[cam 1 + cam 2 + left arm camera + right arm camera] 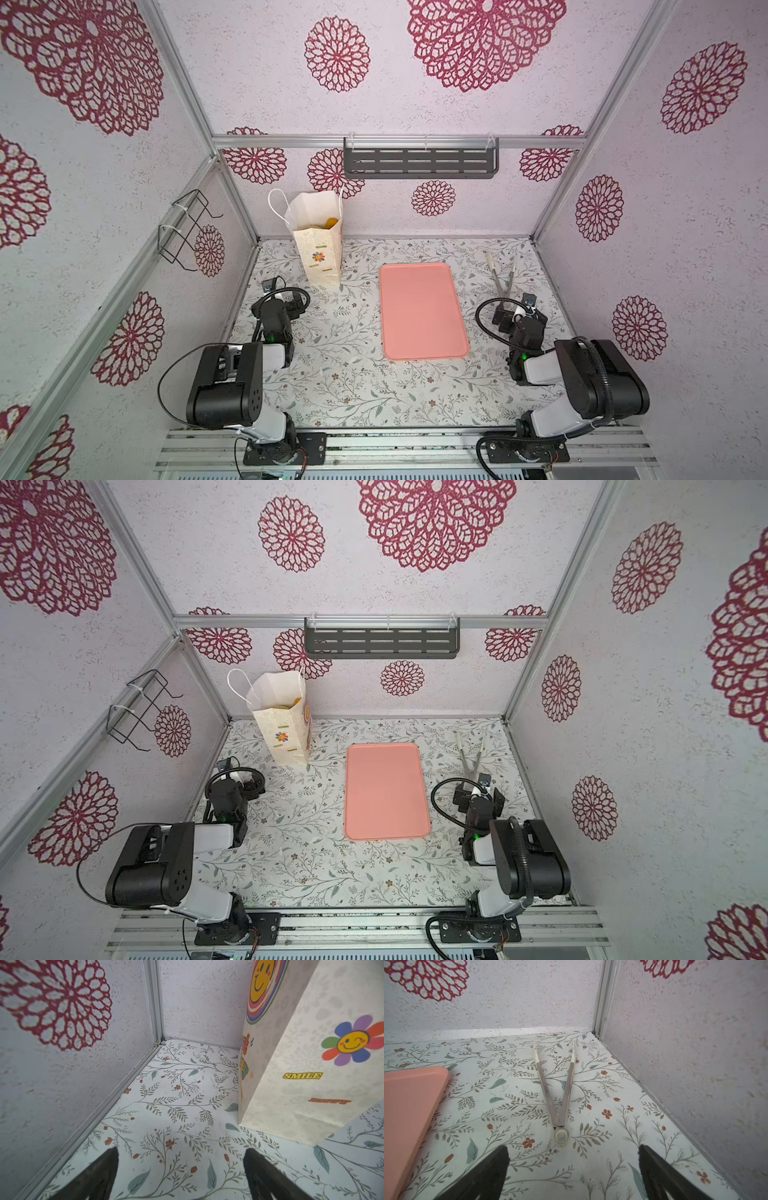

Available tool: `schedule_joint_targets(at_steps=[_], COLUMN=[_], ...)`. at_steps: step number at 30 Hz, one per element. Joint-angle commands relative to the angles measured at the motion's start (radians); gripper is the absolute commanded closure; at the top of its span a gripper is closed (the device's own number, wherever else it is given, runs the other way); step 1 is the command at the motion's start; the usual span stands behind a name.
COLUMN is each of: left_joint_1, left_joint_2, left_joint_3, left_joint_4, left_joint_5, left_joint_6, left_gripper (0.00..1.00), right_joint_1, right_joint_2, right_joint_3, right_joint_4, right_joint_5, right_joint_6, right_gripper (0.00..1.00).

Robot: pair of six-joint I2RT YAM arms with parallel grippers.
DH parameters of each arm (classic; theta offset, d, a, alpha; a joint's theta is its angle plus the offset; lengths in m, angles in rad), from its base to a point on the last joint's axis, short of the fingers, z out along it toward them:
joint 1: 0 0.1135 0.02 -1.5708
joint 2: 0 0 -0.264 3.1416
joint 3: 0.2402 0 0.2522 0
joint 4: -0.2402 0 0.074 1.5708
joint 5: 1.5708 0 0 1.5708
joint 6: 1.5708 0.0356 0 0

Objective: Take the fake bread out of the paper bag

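The paper bag (320, 253) (286, 733) stands upright and open at the back left of the table, its flower logo facing forward. A bit of golden-orange fake bread (330, 223) shows inside its mouth; the rest is hidden by the bag's walls. My left gripper (291, 300) (249, 781) sits low in front of the bag, open and empty. In the left wrist view the left gripper (180, 1151) frames bare table, with the bag (311, 1076) off to one side. My right gripper (517, 314) (478, 796) (573, 1148) is open and empty at the right.
A flat pink tray (422, 311) (386, 791) (409, 1105) lies at the table's middle. Metal tongs (503, 276) (471, 754) (558, 1088) lie spread open just beyond my right gripper. A dark shelf (419, 162) hangs on the back wall and a wire rack (187, 228) on the left wall.
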Motion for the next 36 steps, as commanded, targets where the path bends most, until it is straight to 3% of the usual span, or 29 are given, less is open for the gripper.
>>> schedule_joint_targets(at_steps=[1,18,22,25,29,31,33,36], left_joint_1=[0.011,0.001,-0.021,-0.036,-0.064,-0.089,-0.109,-0.174], left_joint_2=[-0.007,-0.008,-0.013,-0.018,-0.059,-0.141,-0.246,-0.345], left_joint_3=[0.011,0.008,-0.003,-0.023,-0.067,-0.062,-0.036,-0.037], left_joint_4=[-0.004,-0.002,0.018,0.047,0.118,0.033,-0.152,-0.252], left_joint_5=[0.017,0.005,-0.029,-0.040,-0.119,-0.178,-0.212,-0.346], left_joint_6=[-0.006,0.002,0.012,0.028,0.043,0.042,-0.003,-0.020], left_gripper=[0.03,0.03,0.03,0.03,0.03,0.03,0.03,0.03], right_joint_1=[0.005,-0.010,-0.010,-0.010,-0.002,0.016,0.016,0.010], right_joint_2=[-0.010,-0.013,-0.030,-0.025,-0.060,-0.138,-0.280,-0.484], right_joint_3=[0.019,0.014,-0.050,-0.106,-0.127,-0.126,-0.105,-0.061], right_joint_4=[0.021,0.024,0.122,0.238,0.251,0.177,0.005,-0.261], right_joint_5=[-0.011,-0.032,0.075,0.071,0.033,0.072,0.106,0.127], right_joint_6=[0.008,0.020,0.055,0.052,0.027,0.018,0.044,0.118], right_gripper=[0.01,0.01,0.01,0.01,0.01,0.01,0.01,0.01])
